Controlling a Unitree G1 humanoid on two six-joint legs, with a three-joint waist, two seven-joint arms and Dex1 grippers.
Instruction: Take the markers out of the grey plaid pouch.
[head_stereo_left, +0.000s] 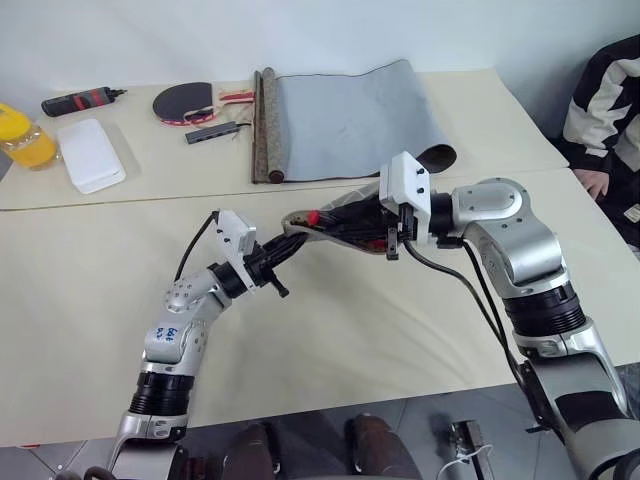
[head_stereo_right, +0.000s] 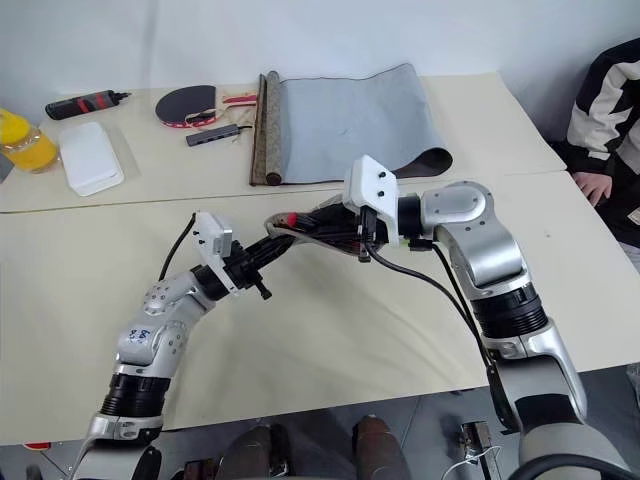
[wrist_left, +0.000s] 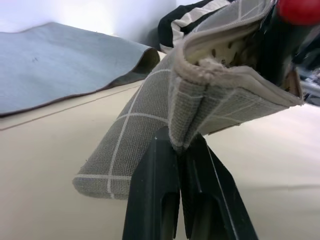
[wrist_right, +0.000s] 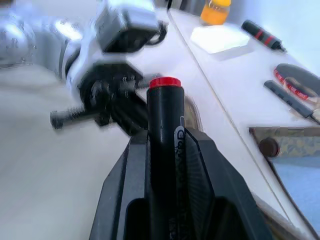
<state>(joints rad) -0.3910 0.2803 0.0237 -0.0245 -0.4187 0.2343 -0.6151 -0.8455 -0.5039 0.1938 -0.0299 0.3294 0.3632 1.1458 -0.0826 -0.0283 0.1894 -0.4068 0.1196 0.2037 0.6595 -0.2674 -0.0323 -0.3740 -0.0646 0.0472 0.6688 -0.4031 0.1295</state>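
Observation:
The grey plaid pouch (wrist_left: 150, 130) hangs above the table, its mouth gaping to show brownish lining. My left gripper (wrist_left: 180, 145) is shut on the pouch's edge, and it also shows in the head view (head_stereo_left: 288, 245). My right gripper (wrist_right: 165, 137) is shut on a dark marker (wrist_right: 164, 110) with a red tip. In the head view that marker's red tip (head_stereo_left: 314, 215) sits at the pouch's mouth (head_stereo_left: 300, 224), with the right gripper (head_stereo_left: 348, 222) just to its right. The pouch's inside is mostly hidden.
At the back lie a large grey mat (head_stereo_left: 345, 115) partly rolled, a table-tennis bat (head_stereo_left: 185, 101), a black-and-red tool (head_stereo_left: 80, 101), a dark bar (head_stereo_left: 215, 132), a white box (head_stereo_left: 90, 155) and an orange bottle (head_stereo_left: 25, 140). A person (head_stereo_left: 610, 100) sits at the right edge.

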